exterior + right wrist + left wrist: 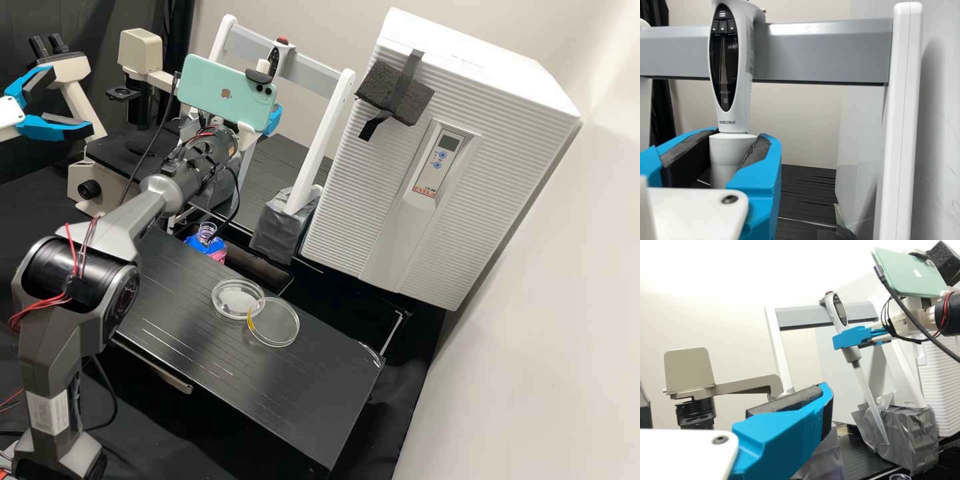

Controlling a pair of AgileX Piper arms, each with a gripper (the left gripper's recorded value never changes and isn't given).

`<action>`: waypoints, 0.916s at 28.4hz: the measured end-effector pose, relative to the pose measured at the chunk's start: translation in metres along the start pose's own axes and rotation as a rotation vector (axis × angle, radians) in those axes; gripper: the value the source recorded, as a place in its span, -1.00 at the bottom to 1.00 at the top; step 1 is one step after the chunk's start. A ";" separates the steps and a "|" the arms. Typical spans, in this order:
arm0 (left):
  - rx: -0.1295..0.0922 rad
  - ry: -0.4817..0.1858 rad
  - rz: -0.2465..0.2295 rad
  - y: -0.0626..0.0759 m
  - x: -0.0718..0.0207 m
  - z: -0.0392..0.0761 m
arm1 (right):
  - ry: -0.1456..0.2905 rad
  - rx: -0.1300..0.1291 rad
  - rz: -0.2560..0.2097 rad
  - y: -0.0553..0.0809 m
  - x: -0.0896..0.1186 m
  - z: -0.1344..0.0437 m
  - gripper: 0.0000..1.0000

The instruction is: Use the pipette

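A white pipette (732, 65) with a dark display hangs upright on the grey crossbar of a white stand (320, 133). My right gripper (730, 150) is shut on its lower body, one blue finger on each side. From the left wrist view, the right gripper (860, 335) grips the pipette (840, 315) below its handle, and the long clear tip slants down towards the taped base. My left gripper (70, 100) is open at the far left of the bench by the microscope, holding nothing. One blue finger (790, 430) of it shows close up.
Two clear petri dishes (237, 297) (275, 321) lie on the black ridged tray (267, 387), with a small yellow piece between them. A small bottle (208, 243) stands behind the tray. A mint phone (227, 90), a microscope (93, 180) and a big white machine (453, 167) crowd the back.
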 end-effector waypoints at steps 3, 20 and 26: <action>0.000 0.000 -0.002 -0.001 0.0002 0.000 | 0.000 0.000 0.000 0.000 0.000 0.000 -1.00; -0.005 0.001 -0.017 -0.004 -0.0026 0.000 | -0.009 0.002 0.016 -0.004 0.004 0.003 1.00; -0.006 0.001 -0.017 -0.004 -0.0026 0.000 | -0.007 -0.002 0.029 -0.003 0.004 0.002 1.00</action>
